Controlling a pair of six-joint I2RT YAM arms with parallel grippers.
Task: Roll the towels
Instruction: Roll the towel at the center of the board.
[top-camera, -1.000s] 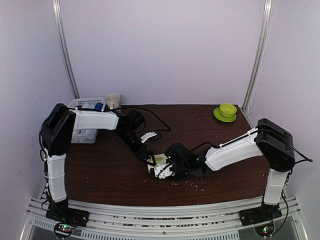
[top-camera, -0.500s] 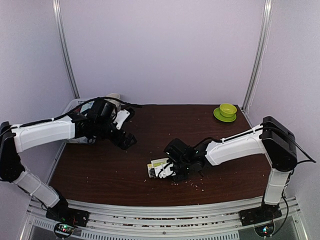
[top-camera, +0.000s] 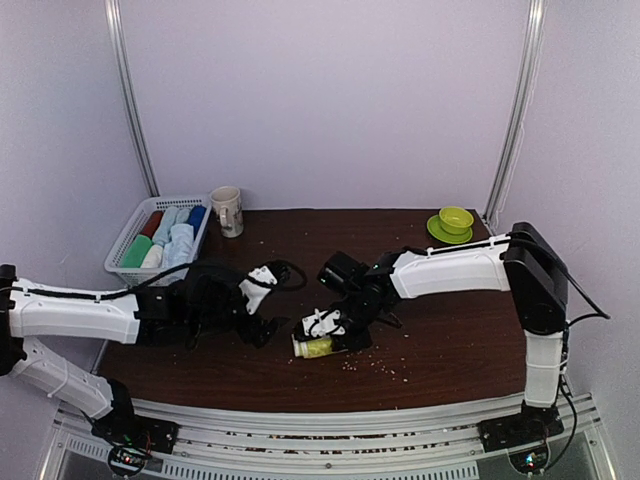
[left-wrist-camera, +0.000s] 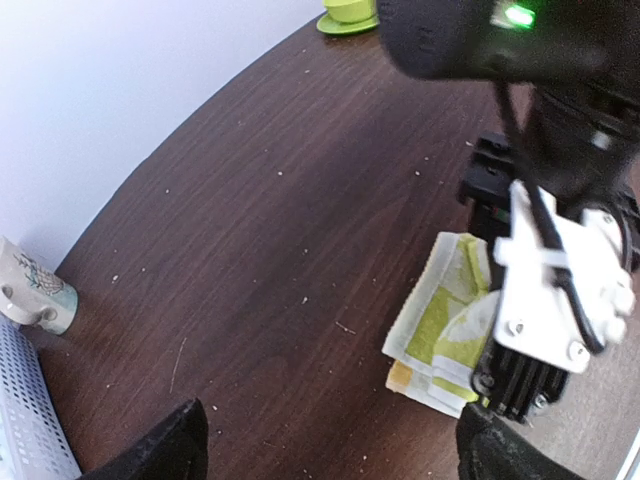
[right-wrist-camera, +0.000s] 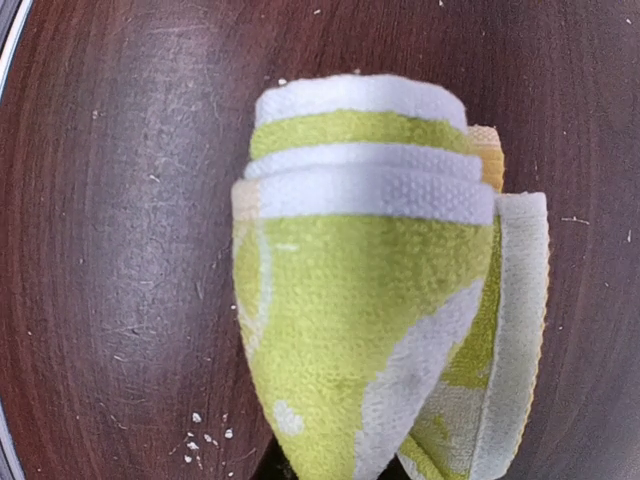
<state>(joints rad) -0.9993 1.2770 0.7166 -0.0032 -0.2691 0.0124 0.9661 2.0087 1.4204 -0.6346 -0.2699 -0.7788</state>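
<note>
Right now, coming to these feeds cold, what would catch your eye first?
A partly rolled yellow-green towel sits at the near middle of the table, pinched in the jaws of the right arm. The left arm stretches low across the near left, its jaws wide open just short of the towel. At the back left, a white basket holds rolled towels, with a mug beside it.

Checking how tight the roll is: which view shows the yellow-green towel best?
Right wrist: the yellow-green towel fills the frame, its rolled layers plain. Left wrist shows it partly hidden by the right pincer; top external shows it small and far.
</note>
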